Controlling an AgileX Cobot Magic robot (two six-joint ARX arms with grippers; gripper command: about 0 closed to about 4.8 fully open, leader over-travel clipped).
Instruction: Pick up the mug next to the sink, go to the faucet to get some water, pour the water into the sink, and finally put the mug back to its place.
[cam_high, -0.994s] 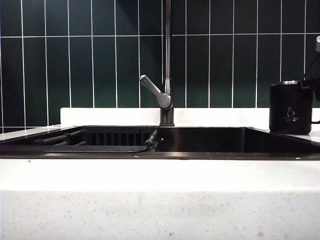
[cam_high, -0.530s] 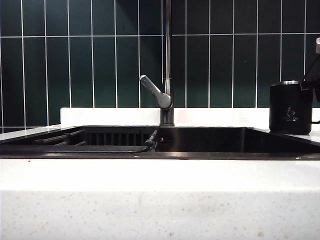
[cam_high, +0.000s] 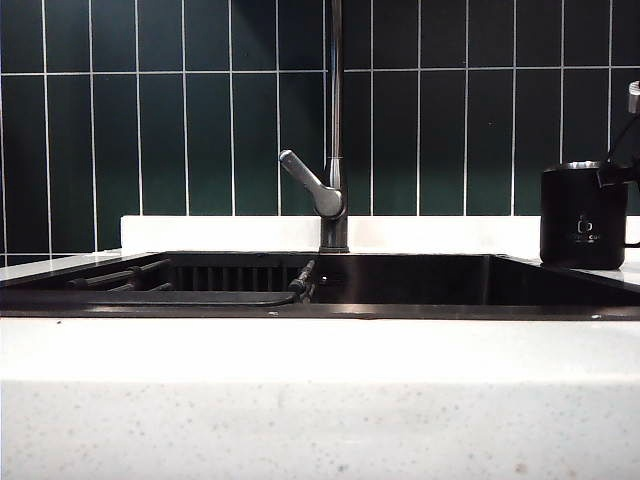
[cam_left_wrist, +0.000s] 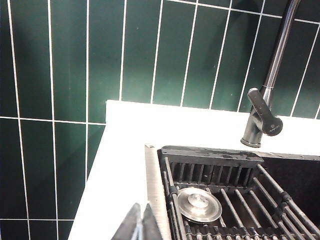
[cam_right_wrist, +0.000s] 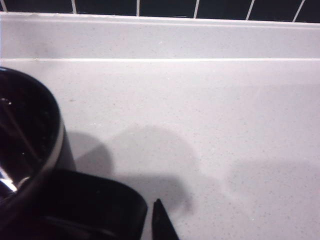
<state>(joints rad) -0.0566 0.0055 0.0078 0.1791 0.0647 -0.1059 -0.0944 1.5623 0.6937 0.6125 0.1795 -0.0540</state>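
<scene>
I take the sink (cam_high: 400, 285) as my landmark: a wide dark basin sunk into the white speckled surface (cam_high: 320, 400), with the slatted rack (cam_left_wrist: 235, 200) lying in its left part and the tall faucet (cam_high: 335, 120) rising from the middle of its back edge, lever angled left. The mug (cam_high: 583, 215) stands upright on the surface just right of the sink, which I judge is its home spot, so it is not yet lifted. It is matte black with a silver rim, a pale cup logo and a handle on the side turned away from the sink. My right tool (cam_right_wrist: 150, 220) is at that handle, partly closed around it, though I cannot tell whether it grips firmly yet. My left tool (cam_left_wrist: 141, 222) hovers over the sink's left edge, fingers together, holding nothing.
</scene>
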